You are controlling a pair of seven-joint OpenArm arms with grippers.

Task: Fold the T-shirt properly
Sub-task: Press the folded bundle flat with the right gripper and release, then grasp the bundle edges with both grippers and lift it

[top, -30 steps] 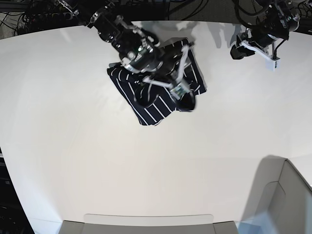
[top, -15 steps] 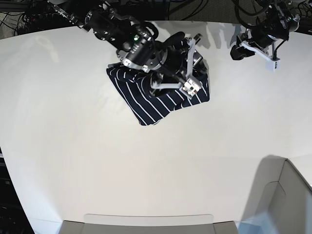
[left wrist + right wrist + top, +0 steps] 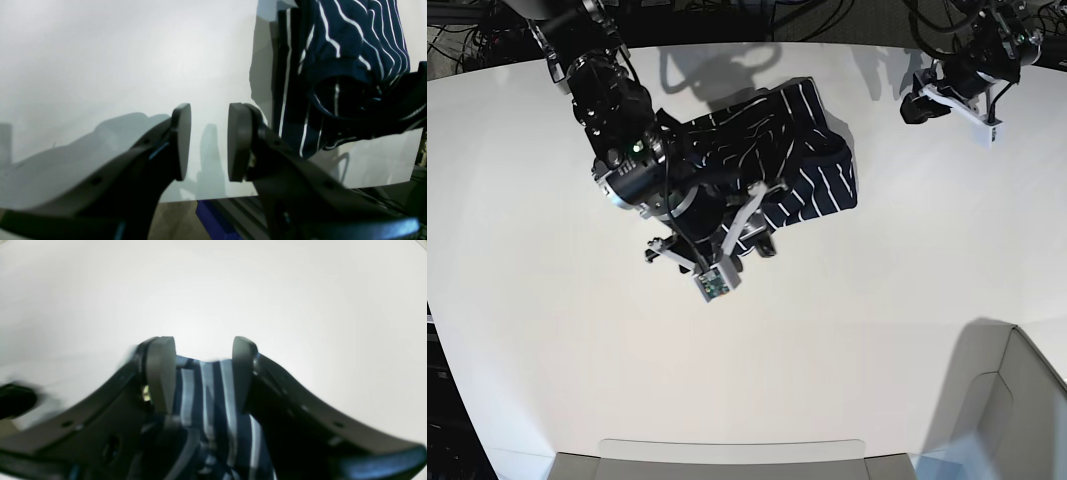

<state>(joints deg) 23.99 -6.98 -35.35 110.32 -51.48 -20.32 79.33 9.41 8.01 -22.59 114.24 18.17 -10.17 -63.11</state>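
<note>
The T-shirt point(image 3: 812, 170), dark navy with thin white pinstripes, lies bunched at the back middle of the white table point(image 3: 577, 380). My right gripper point(image 3: 752, 228) is at the shirt's front-left edge. In the right wrist view striped cloth point(image 3: 206, 390) shows beyond the gap between its fingers point(image 3: 161, 373), and the right gripper point(image 3: 203, 370) is open and empty. My left gripper point(image 3: 911, 107) hovers at the back right, apart from the shirt. In the left wrist view it point(image 3: 206, 140) is slightly open and empty, with the shirt point(image 3: 347, 40) beyond it at the upper right.
A grey bin point(image 3: 1017, 400) stands at the front right corner. A flat grey tray edge point(image 3: 727, 455) lies along the front. Dark cables and arm bases point(image 3: 727, 15) line the table's back edge. The right arm's body point(image 3: 642, 160) covers the shirt's left part.
My right arm has swung from above the shirt toward the front left, and the shirt's front-left part has stayed where it was. The left arm has not moved.
</note>
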